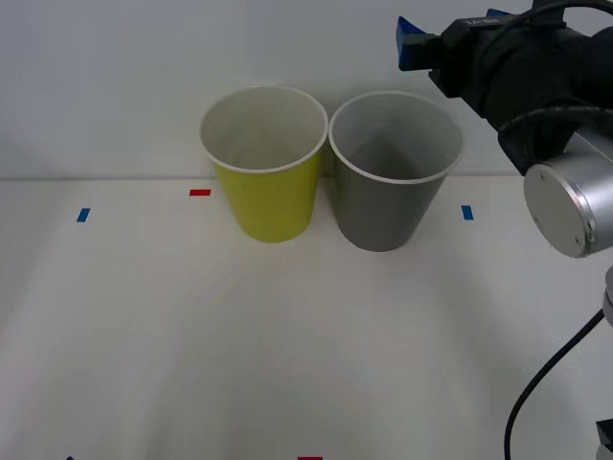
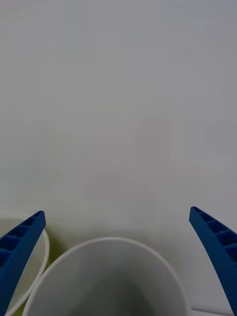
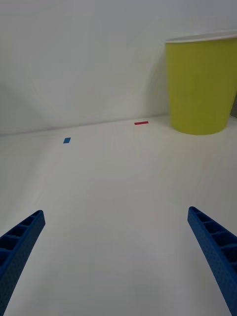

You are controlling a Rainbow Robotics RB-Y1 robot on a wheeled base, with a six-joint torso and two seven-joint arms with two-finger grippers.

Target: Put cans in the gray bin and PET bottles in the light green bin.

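Note:
The light green bin (image 1: 271, 177) and the gray bin (image 1: 391, 172) stand upright side by side at the back of the white table, and both look empty. No cans or PET bottles are in view. My right gripper (image 1: 410, 43) hangs above and to the right of the gray bin. In the right wrist view it (image 2: 116, 212) is open with nothing between its fingers, the gray bin's mouth (image 2: 108, 276) right under it and the light green bin (image 2: 55, 249) beside. My left gripper (image 3: 115, 211) is open and empty low over the table, with the light green bin (image 3: 200, 84) ahead.
Small tape marks lie on the table: red (image 1: 199, 193) and blue (image 1: 83, 215) left of the bins, blue (image 1: 466, 212) to their right, red (image 1: 308, 458) at the front edge. A white wall rises just behind the bins. The right arm's black cable (image 1: 536, 393) hangs at the right.

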